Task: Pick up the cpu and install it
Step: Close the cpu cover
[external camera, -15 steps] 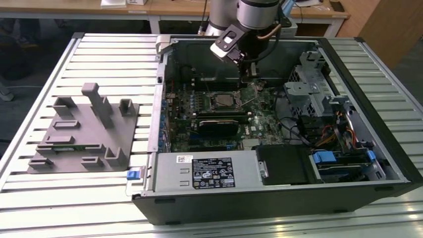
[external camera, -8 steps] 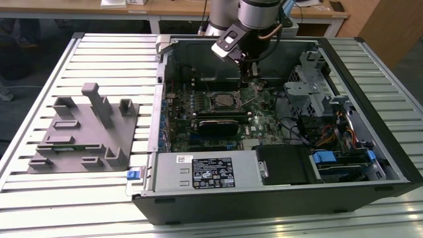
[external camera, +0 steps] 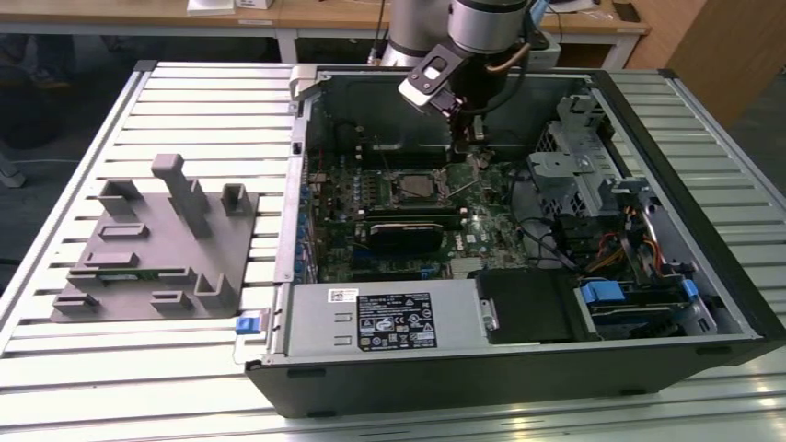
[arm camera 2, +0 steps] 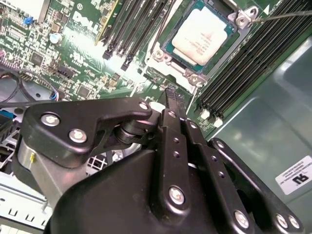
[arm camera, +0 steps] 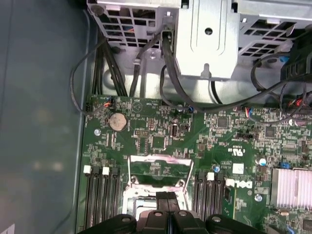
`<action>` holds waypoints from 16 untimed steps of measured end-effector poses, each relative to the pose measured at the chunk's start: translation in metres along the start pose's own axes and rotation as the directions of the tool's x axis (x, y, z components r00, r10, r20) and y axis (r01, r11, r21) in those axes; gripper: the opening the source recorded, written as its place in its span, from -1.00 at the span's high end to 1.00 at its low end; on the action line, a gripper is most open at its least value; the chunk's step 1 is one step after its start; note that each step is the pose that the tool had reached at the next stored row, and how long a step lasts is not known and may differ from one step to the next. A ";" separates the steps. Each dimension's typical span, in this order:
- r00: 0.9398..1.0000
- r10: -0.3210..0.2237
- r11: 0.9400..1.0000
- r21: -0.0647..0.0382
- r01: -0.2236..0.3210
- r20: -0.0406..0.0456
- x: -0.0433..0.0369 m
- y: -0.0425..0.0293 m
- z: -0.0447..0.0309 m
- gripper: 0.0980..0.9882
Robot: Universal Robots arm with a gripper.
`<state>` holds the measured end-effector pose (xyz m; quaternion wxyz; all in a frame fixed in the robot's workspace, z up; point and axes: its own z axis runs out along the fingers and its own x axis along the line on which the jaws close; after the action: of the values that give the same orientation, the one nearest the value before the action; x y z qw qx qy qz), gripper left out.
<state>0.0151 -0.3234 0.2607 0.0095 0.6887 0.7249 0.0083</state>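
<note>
The cpu [arm camera 2: 204, 35] lies seated in its socket [external camera: 411, 187] at the centre of the exterior view; the hand [arm camera: 168, 196], pinched narrow and empty, hovers just beside it; placement looks done, and any next move calls for a careful, snag-free path.

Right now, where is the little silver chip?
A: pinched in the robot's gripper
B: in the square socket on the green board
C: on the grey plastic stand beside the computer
B: in the second wrist view the chip lies flat inside the socket on the green board, apart from the gripper.
</note>
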 end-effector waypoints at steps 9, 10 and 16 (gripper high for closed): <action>1.000 0.000 1.000 0.000 0.000 0.000 -0.0003 0.0052 0.0002 0.98; 1.000 0.000 1.000 0.000 0.000 0.000 -0.0003 0.0056 0.0002 0.98; 1.000 0.000 1.000 0.000 0.000 0.000 -0.0005 0.0098 0.0003 0.98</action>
<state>0.0250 -0.3234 0.2606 0.0095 0.6887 0.7249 0.0083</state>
